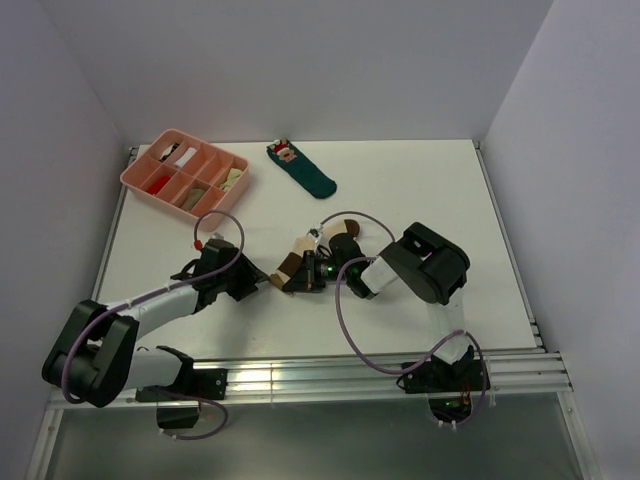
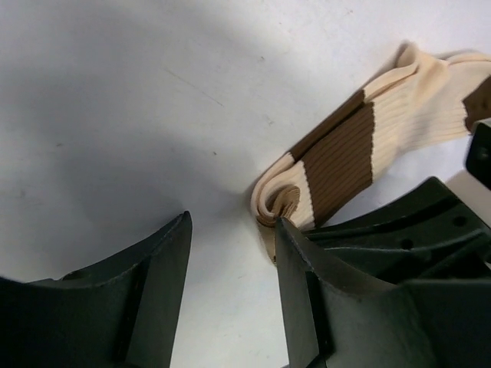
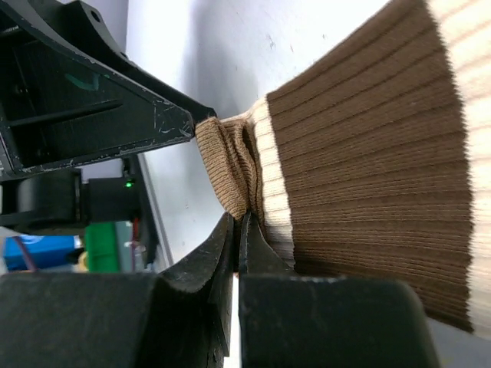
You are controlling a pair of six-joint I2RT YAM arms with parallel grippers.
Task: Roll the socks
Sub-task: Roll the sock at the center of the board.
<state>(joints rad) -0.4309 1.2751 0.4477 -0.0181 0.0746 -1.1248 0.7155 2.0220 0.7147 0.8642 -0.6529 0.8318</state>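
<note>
The socks [image 1: 318, 248] lie flat on the white table [image 1: 430, 190], between the two grippers. The banded sock [image 2: 341, 149], cream with dark brown bands, is the one mostly seen. At its near end a small tan roll [image 2: 280, 205] has been started. Whether that tan fabric is the plain sock tucked in cannot be told.

The left gripper [image 2: 232, 222] is open, with nothing between its fingers. The tan roll touches the tip of the finger on the right of the left wrist view, just outside the gap. From those fingertips the pair's long axis runs forward and off to that same side.

The right gripper [image 3: 238, 220] is closed. Its fingertips press against the roll where tan fabric meets the first cream band. Whether they nip a thin edge of fabric cannot be told. Beyond and to one side of these tips, the ribbed fabric stretches away. One left finger meets the roll from the opposite side.

Both grippers sit at the rolled end, the right one in firmer contact. Rolling on probably means turning this end along the long axis, away from the left fingers. The left gripper would first need to shift sideways to bring the roll into its gap.

Well beyond both sets of fingers lie a dark teal sock [image 1: 305, 172] and a pink divided tray [image 1: 135, 178].
</note>
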